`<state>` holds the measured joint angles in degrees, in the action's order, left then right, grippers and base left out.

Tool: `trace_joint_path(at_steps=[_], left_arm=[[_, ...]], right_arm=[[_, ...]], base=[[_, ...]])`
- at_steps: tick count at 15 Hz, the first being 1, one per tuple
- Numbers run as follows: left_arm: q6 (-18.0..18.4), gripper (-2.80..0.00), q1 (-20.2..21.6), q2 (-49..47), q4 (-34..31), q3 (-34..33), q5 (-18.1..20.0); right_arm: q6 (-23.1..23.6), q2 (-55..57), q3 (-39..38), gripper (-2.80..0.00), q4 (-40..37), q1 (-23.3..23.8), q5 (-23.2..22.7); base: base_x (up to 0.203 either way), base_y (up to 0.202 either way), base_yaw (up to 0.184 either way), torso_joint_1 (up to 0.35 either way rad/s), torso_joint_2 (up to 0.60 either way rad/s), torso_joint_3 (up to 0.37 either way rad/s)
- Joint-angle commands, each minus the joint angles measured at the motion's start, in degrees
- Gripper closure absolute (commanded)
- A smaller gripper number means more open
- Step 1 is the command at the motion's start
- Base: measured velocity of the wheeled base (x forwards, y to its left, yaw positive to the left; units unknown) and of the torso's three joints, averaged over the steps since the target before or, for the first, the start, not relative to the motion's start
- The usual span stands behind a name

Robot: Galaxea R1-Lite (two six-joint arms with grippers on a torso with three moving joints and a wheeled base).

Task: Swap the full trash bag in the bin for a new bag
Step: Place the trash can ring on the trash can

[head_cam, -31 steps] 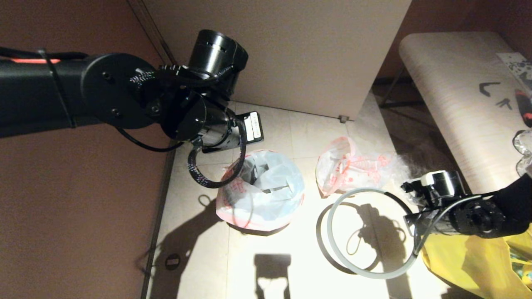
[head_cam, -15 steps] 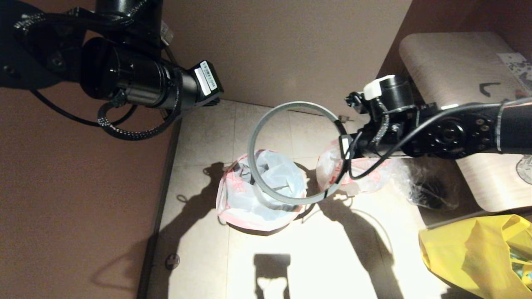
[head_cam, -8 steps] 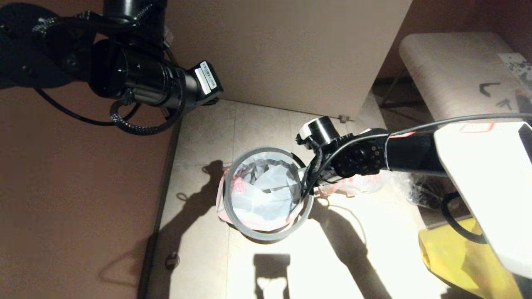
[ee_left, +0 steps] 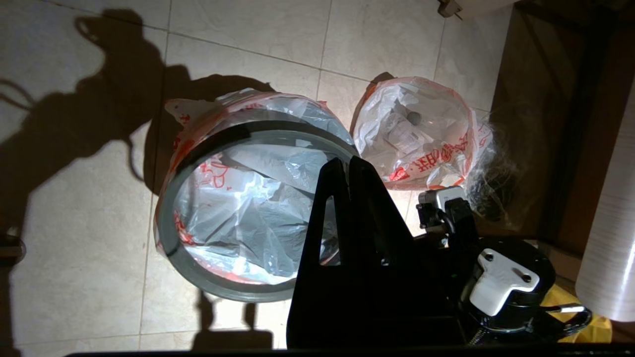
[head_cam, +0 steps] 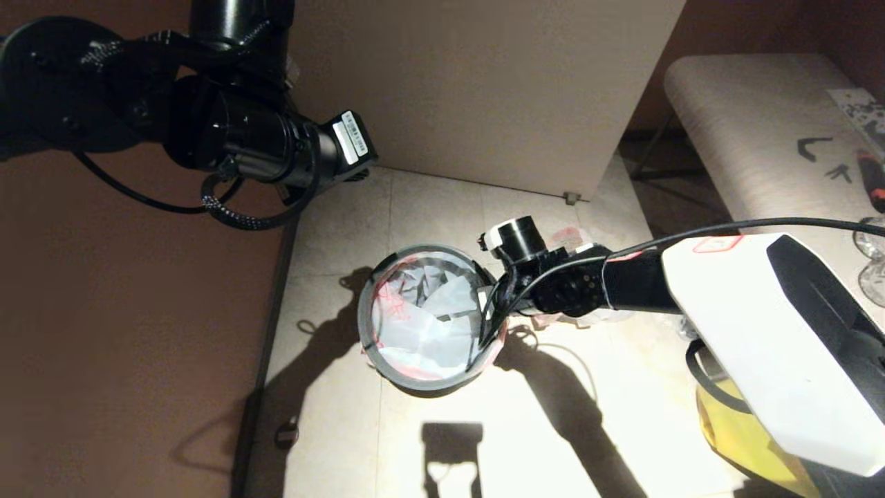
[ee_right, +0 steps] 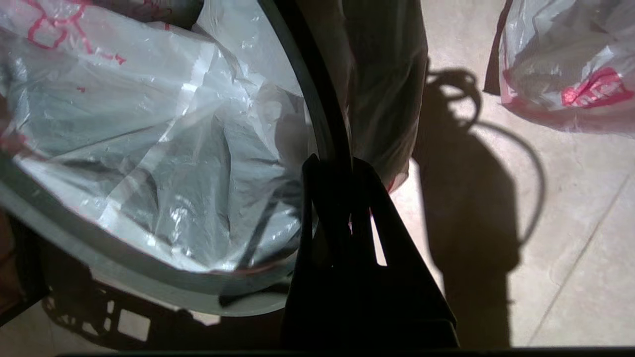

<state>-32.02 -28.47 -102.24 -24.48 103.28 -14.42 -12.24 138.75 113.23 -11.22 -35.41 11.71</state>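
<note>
The bin stands on the floor tiles, its black wall covered by the new bag (head_cam: 429, 325), a thin white liner with a pinkish-red edge folded over the outside (ee_left: 238, 208). The grey hoop (head_cam: 422, 379) is held just over the bin's mouth, not yet on it. My right gripper (head_cam: 487, 315) is shut on the hoop at its right side (ee_right: 337, 166). The left gripper (ee_left: 342, 163) hangs shut and empty, high above the bin, its arm (head_cam: 276, 145) raised at the upper left. The full trash bag (ee_left: 416, 134) sits lumpy on the floor right of the bin, mostly behind my right arm in the head view.
A clear crinkly bag with dark contents (ee_left: 496, 183) lies beside the full bag. A yellow bag (head_cam: 726, 436) is at the lower right under my right arm. A pale cabinet panel (head_cam: 484, 90) stands behind, a bench (head_cam: 760, 138) at the right, a brown wall (head_cam: 138, 346) at the left.
My right gripper lifted the hoop from the floor at the right, swung it over and brought it just above the bin's mouth. The left arm rose away to the upper left.
</note>
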Motion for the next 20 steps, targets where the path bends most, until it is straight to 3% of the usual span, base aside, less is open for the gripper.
trace_joint_path(at_steps=[1, 4, 9, 17, 20], left_arm=[[-0.23, 0.00, -0.01, -0.33, -0.13, 0.04, -0.08], [-0.23, 0.00, -0.01, -0.42, -0.13, -0.01, -0.08], [-0.23, 0.00, -0.19, -0.33, -0.13, -0.18, -0.08], [-0.23, 0.00, -0.19, -0.24, -0.13, -0.18, -0.08], [-0.23, 0.00, -0.28, -0.15, -0.13, -0.27, -0.08]], right_arm=[[0.03, 2.48, 0.06, 0.00, 2.31, 0.15, 0.28], [1.49, 3.64, 0.06, 0.00, 6.71, 1.34, 2.36], [5.07, 3.72, -0.02, 0.00, 6.20, 1.86, 7.27], [6.35, 4.62, 0.01, 0.00, 10.32, 0.87, 6.84], [5.18, 1.51, -0.46, 0.00, 6.83, 0.65, 6.80]], base=[[0.000, 0.000, 0.000, 0.000, 0.00, 0.000], [0.000, 0.000, 0.000, 0.000, 0.00, 0.000], [0.000, 0.000, 0.000, 0.000, 0.00, 0.000], [0.000, 0.000, 0.000, 0.000, 0.00, 0.000], [0.000, 0.000, 0.000, 0.000, 0.00, 0.000]])
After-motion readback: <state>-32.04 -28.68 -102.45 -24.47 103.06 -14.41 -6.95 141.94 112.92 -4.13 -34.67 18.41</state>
